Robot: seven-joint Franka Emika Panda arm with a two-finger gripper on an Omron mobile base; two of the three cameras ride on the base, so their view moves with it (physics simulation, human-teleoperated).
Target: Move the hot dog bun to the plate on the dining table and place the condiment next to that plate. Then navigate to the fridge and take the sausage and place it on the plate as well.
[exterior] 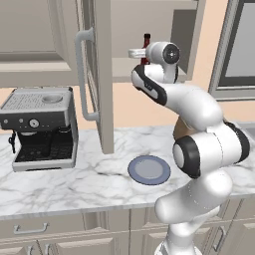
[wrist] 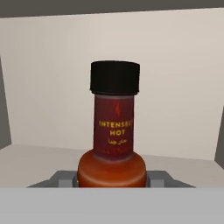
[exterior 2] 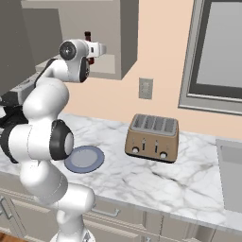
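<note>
- Marble counter (exterior: 60, 187) below, with a plate (exterior: 149, 170) lying flat and a toaster (exterior 2: 152, 137) off to its right.
- Up top, cabinet door (exterior: 98, 74) swung open, and the arm reaches into the cabinet.
- Gripper (wrist: 113, 178) sits level at the bottle (wrist: 113, 131), fingers (wrist: 59, 178) on either side of its base, apparently clamped on it.
- Bottle stands upright on the cabinet shelf (wrist: 39, 164), black cap up.

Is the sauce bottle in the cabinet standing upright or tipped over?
Upright: the condiment stands on the cabinet shelf, black cap on top.
</note>
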